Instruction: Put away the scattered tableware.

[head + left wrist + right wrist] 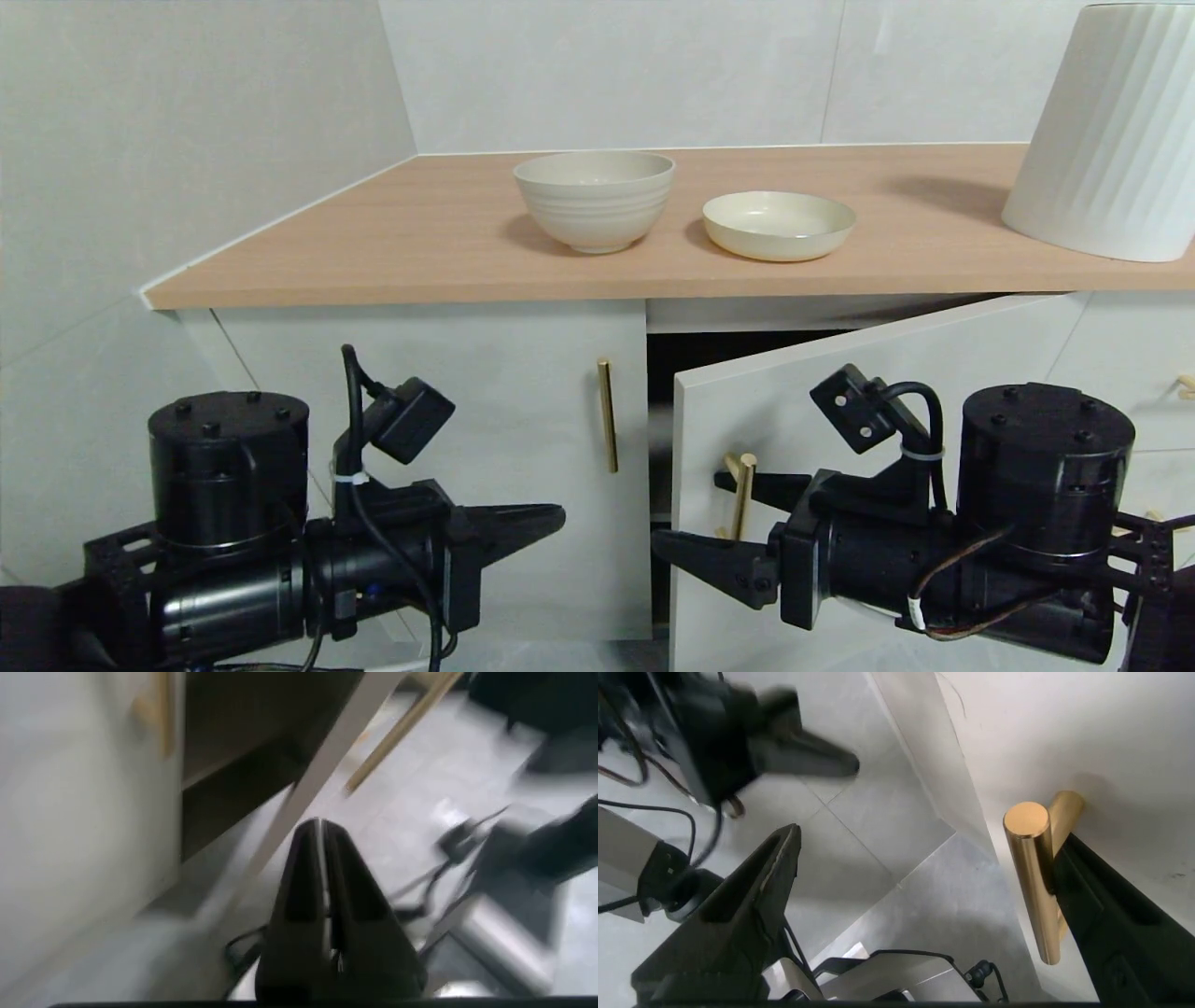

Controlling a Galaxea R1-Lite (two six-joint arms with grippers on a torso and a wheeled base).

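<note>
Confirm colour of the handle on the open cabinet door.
Shiny brass-gold. The handle shows best in the right wrist view.

Cream bowl (pixel 595 201) beside shallow dish (pixel 778 224)

Light wooden countertop (pixel 420 243)
A cream ribbed bowl (pixel 595 201), a shallow cream dish (pixel 779 225) and a white fluted vessel (pixel 1111 140) are set on it.

No legible lettering, bowl (pixel 595 201) and plate (pixel 779 225) plain, cabinet doors (pixel 448 420) seemingly unmarked
</note>
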